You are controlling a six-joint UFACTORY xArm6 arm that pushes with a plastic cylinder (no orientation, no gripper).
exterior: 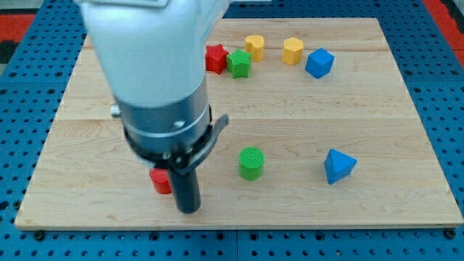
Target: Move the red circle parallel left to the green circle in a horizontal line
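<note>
The red circle (160, 180) lies near the view's bottom left, mostly in view, with only its top and right edge partly hidden behind the arm. The green circle (251, 162) stands to its right, a little higher in the view. My tip (189, 209) rests on the board just right of and below the red circle, close to it or touching it. The arm's large grey body (148, 65) hides the board above it.
Near the view's top stand a red star (215, 58), a green star (238, 64), two yellow blocks (254, 47) (293, 51) and a blue cube (319, 63). A blue triangular block (338, 166) lies right of the green circle. The wooden board's bottom edge (239, 225) is near my tip.
</note>
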